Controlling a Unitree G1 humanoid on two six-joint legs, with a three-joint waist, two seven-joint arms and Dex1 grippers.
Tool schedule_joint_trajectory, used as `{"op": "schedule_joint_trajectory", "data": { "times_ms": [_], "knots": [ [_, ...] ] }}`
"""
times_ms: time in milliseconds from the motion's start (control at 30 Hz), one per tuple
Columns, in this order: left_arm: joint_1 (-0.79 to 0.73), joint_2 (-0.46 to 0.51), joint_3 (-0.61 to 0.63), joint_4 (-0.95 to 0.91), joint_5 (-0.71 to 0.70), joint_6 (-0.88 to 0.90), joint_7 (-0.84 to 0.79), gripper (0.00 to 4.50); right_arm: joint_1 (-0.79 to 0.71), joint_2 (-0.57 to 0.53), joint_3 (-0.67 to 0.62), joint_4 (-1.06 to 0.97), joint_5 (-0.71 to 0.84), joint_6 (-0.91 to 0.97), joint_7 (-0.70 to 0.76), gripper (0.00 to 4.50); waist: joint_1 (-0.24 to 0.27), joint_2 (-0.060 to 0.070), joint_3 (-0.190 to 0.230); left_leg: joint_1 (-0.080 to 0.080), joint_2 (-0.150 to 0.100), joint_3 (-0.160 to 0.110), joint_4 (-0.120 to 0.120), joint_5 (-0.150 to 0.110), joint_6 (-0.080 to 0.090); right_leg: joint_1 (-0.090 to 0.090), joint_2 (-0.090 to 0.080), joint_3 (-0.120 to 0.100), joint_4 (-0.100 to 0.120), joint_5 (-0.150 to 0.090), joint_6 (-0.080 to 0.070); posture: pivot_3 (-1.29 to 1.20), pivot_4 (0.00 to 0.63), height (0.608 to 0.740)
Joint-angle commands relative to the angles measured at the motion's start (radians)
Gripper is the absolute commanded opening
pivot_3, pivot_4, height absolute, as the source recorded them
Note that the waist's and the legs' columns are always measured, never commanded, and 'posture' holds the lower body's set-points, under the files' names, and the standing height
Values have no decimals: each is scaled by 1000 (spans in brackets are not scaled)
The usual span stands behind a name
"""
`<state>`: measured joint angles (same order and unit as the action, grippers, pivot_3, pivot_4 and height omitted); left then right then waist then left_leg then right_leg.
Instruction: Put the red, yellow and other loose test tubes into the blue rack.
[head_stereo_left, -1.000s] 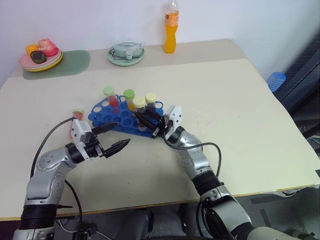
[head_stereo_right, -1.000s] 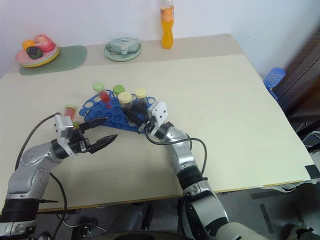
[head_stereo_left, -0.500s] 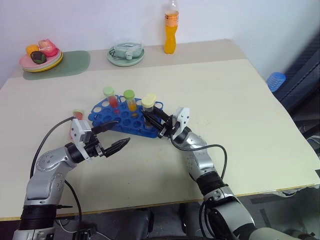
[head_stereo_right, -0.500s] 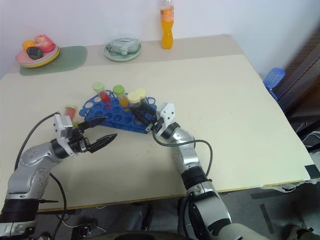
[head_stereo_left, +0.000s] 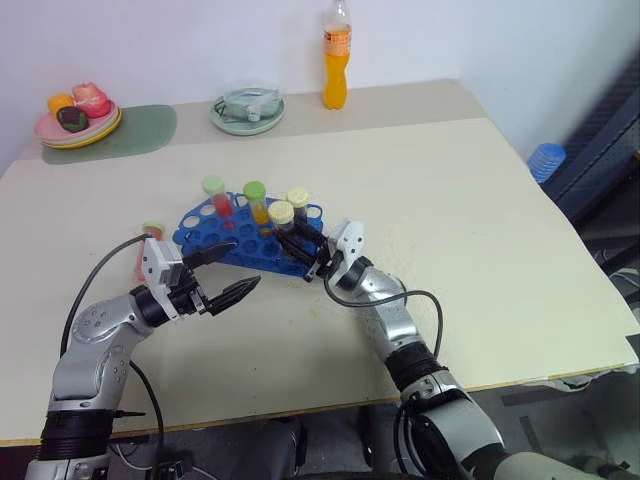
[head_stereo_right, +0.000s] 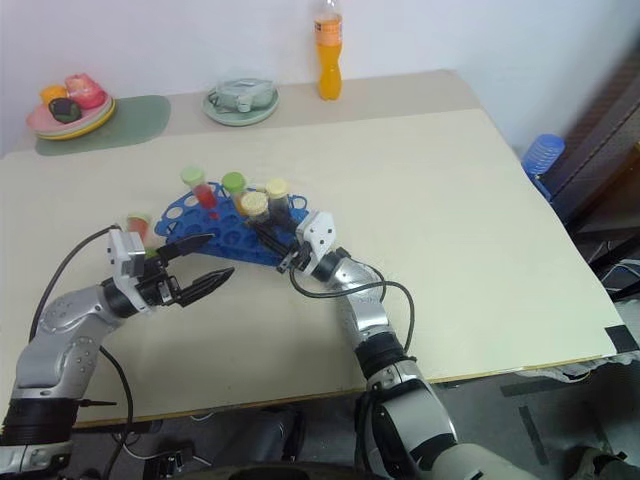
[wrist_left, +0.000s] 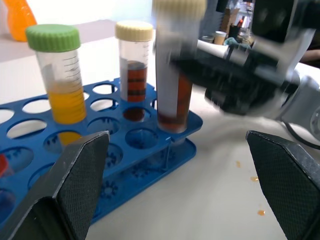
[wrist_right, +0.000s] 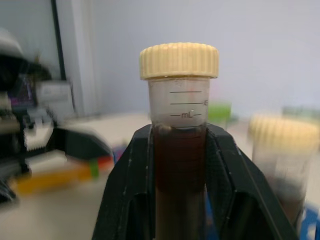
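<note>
The rack (head_stereo_left: 243, 238) is blue plastic with rows of round holes, and it lies on the smooth pale tabletop (head_stereo_left: 450, 200), left of the middle. Three tubes stand upright in it, all clear round plastic with ribbed screw caps: a red tube (head_stereo_left: 217, 198) with a green cap at the far left, an orange tube (head_stereo_left: 257, 201) with a green cap beside it, and a brown tube (head_stereo_left: 298, 207) with a cream cap more to the right.

The right pincer (head_stereo_left: 300, 250) is pressed together on a fourth tube (head_stereo_left: 281, 221) – clear, filled with dark brown liquid, with a cream cap. Its long axis is nearly vertical, cap up, and its lower end sits at a hole on the near right edge of the rack. In the right wrist view the two black fingers (wrist_right: 125, 185) clamp the tube (wrist_right: 179, 145) from both sides, just under the printed scale marks.

The left pincer (head_stereo_left: 226, 272) is spread wide and holds nothing; it hovers above the tabletop just near of the rack, pointing right. Its fingers are black, pointed, with a rough woven texture.

One loose tube (head_stereo_left: 148, 247) lies flat on the tabletop left of the rack – reddish, partly hidden behind the left pincer. I cannot tell its exact direction.
</note>
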<state>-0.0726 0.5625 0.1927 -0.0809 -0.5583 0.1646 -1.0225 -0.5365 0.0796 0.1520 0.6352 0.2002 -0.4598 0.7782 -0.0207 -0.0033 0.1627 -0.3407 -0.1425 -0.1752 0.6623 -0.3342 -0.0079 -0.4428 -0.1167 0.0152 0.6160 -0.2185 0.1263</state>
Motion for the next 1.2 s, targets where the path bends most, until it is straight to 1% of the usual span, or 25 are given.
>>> {"op": "schedule_joint_trajectory", "data": {
  "times_ms": [33,133,200,233,367,400,533,633,767,833,933,1067,1167,1200],
  "knots": [
    [5,1,25,-36,-14,-15,5,4500,-10,3,-4,11,-6,-14,4,719,1,0,0,0,0,0,0,0,0,0,0,0,0,0,0,0,150,740],
    [5,-1,23,-40,-15,-13,10,4500,-7,1,-3,10,-3,-11,13,719,1,0,0,0,0,0,0,0,0,0,0,0,0,0,0,0,150,740],
    [4,-4,20,-42,-15,-12,13,4500,7,2,-5,-6,19,8,35,1781,1,0,0,0,0,0,0,0,0,0,0,0,0,0,0,0,150,740],
    [3,-5,19,-41,-15,-12,13,4500,10,2,-6,-9,17,5,33,2172,1,0,0,0,0,0,0,0,0,0,0,0,0,0,0,0,150,740],
    [1,-7,20,-32,-13,-16,10,4500,17,-9,9,-32,-31,-27,6,4304,1,0,0,0,0,0,0,0,0,0,0,0,0,0,0,0,150,740],
    [1,-7,20,-29,-13,-17,10,4500,17,-15,12,-38,-45,-31,-4,4457,1,0,0,0,0,0,0,0,0,0,0,0,0,0,0,0,150,740],
    [4,-10,19,-29,-13,-16,10,4500,22,-50,13,-85,-81,-10,-41,4457,2,0,0,0,0,0,0,0,0,0,0,0,0,0,0,0,150,740],
    [9,-12,22,-30,-10,-3,30,4500,44,-84,11,-157,-75,44,-46,4457,4,0,0,0,0,0,0,0,0,0,0,0,0,0,0,0,150,740],
    [10,-3,40,-41,7,78,145,4500,141,-204,8,-364,-108,199,-71,4457,9,0,0,0,0,1,0,0,0,0,0,0,0,0,0,0,150,740],
    [9,1,43,-55,68,91,238,4500,193,-269,5,-469,-107,263,-60,4457,10,0,0,0,0,1,1,-1,1,0,0,1,0,0,0,0,150,740],
    [3,6,66,-95,103,174,371,4500,275,-384,-19,-641,-88,398,-44,4457,12,0,0,-1,0,1,0,-1,1,0,0,1,0,0,0,0,150,740],
    [-5,35,93,-159,123,309,498,4500,347,-509,-69,-828,-24,581,-18,4457,13,-1,0,-1,0,2,1,-1,1,0,0,2,-1,0,0,0,150,740],
    [-31,61,133,-212,76,457,560,4500,369,-590,-111,-965,41,715,2,4457,14,-1,0,-1,0,2,0,-1,1,0,-1,2,-1,0,0,0,150,740],
    [-55,60,164,-230,31,562,607,4500,360,-613,-126,-1011,73,771,8,4457,14,-1,0,-1,0,2,0,-1,1,0,-1,2,-1,0,0,0,150,740]
  ]
}}
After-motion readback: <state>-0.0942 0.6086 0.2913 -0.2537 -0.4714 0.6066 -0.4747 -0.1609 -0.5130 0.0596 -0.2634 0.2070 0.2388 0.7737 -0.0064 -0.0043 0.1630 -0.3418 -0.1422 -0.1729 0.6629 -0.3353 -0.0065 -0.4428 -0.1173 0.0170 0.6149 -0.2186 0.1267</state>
